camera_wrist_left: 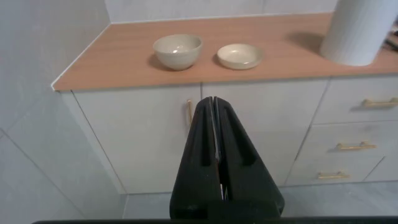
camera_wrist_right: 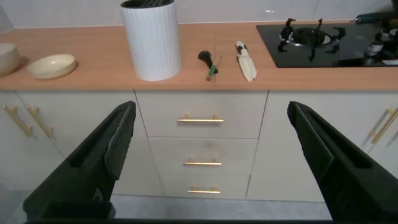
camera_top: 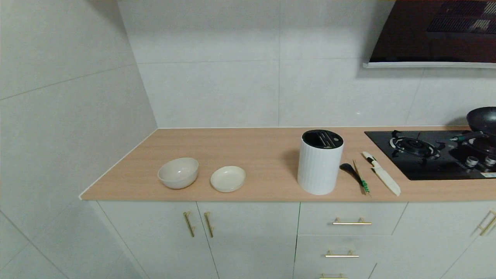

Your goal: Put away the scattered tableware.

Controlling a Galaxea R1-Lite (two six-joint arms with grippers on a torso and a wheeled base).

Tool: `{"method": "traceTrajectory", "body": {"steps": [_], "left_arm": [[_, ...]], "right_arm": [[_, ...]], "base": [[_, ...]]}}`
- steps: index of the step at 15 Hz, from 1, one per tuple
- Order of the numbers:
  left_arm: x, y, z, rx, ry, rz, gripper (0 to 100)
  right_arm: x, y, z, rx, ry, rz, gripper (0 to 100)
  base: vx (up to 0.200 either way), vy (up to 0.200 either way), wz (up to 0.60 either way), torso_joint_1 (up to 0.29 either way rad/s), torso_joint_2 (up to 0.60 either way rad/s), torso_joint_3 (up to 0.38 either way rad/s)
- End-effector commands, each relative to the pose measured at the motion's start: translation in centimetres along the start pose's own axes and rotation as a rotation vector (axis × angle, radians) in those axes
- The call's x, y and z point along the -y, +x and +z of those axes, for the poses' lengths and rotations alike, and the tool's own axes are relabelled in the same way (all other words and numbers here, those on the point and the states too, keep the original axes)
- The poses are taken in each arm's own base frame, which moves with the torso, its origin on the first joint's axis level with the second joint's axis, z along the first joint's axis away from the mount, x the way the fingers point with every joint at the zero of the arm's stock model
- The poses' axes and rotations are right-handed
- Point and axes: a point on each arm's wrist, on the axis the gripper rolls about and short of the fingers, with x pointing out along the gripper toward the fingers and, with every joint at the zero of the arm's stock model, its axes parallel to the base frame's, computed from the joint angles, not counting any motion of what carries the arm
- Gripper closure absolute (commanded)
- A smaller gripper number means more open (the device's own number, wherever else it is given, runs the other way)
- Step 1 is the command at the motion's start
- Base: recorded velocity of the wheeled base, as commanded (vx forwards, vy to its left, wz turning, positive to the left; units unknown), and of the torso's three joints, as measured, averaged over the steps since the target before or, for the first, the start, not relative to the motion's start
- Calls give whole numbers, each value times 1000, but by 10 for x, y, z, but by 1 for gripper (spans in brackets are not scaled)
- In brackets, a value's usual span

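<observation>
On the wooden counter [camera_top: 248, 151] stand a deep cream bowl [camera_top: 178, 172] and a shallow cream dish [camera_top: 228, 178] at the left. A white ribbed utensil holder [camera_top: 320, 162] with a black slotted top stands in the middle. Beside it lie a black spoon [camera_top: 348, 169], chopsticks [camera_top: 361, 177] and a white-handled knife [camera_top: 381, 178]. My left gripper [camera_wrist_left: 213, 102] is shut, held low in front of the cabinets, below the bowl [camera_wrist_left: 178, 50] and dish [camera_wrist_left: 239, 55]. My right gripper [camera_wrist_right: 211, 134] is open, held before the drawers below the holder [camera_wrist_right: 151, 39], spoon [camera_wrist_right: 206, 59] and knife [camera_wrist_right: 245, 60].
A black gas hob [camera_top: 434, 153] with a wok [camera_top: 482, 119] takes the counter's right end, under a range hood [camera_top: 434, 35]. Tiled walls close the left and back. White cabinet doors and drawers with gold handles [camera_top: 352, 222] lie below the counter.
</observation>
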Motion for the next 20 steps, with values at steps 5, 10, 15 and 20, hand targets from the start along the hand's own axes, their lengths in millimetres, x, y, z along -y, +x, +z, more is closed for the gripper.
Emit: {"method": "traceTrajectory", "body": {"steps": [5, 10, 15, 20], "left_arm": [[0, 0, 0, -2, 0, -1, 100], [0, 0, 0, -1, 0, -1, 100], [0, 0, 0, -1, 0, -1, 100], [0, 0, 0, -1, 0, -1, 100]], "right_arm": [[0, 0, 0, 0, 1, 0, 0], [0, 0, 0, 0, 0, 0, 0], [0, 0, 0, 0, 0, 0, 0], [0, 0, 0, 0, 1, 0, 0]], "base": [[0, 200, 0, 7, 6, 2], [0, 200, 0, 2, 2, 2], [0, 200, 0, 0, 5, 0], [0, 200, 0, 6, 5, 1]]}}
